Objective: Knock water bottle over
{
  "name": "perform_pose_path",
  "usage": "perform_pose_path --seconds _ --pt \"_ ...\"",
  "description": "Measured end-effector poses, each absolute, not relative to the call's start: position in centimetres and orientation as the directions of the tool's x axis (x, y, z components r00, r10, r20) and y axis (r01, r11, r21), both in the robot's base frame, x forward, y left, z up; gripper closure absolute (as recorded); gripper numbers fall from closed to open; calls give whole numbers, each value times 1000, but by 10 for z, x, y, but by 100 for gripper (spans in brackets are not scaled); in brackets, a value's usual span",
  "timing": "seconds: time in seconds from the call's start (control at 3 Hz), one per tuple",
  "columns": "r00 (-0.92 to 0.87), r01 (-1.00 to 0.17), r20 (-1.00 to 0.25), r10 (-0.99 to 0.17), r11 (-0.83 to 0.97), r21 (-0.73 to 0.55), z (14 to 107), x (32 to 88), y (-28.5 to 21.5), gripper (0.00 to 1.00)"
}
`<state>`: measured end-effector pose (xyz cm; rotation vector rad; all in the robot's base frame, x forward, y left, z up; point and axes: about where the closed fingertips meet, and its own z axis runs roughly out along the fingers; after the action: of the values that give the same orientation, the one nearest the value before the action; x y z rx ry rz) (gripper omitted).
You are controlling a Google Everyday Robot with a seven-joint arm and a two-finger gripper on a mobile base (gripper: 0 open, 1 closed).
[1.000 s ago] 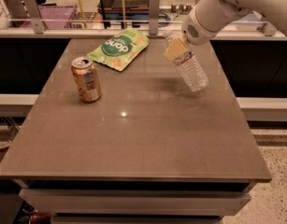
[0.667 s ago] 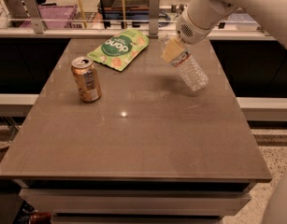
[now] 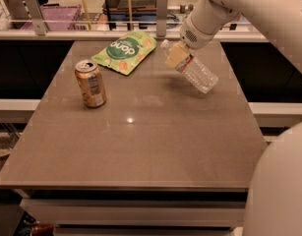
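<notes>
The water bottle [image 3: 200,76] is a clear ribbed plastic bottle on the right part of the table's far half. It is tipped far over, with its white cap [image 3: 165,44] pointing to the back left and its base to the front right. My shut gripper holds its neck end up off the table. My gripper [image 3: 177,56], tan at its tip, is against the bottle's neck end, just below the cap. The white arm comes in from the upper right.
An orange-gold drink can [image 3: 90,83] stands upright at the left. A green snack bag [image 3: 124,50] lies flat at the back centre. The brown table [image 3: 140,151] ends at a rail [image 3: 91,33] at the back. My white body fills the lower right corner.
My gripper has shifted slightly to the left with the bottle. The bottle has tipped further over. The can and bag have not moved.
</notes>
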<state>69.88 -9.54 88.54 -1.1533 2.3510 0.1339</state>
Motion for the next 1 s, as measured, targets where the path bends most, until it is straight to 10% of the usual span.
perform_pose_path --seconds 1.0 --pt "-453 -788 -619 -642 613 -60 852 721 -69 100"
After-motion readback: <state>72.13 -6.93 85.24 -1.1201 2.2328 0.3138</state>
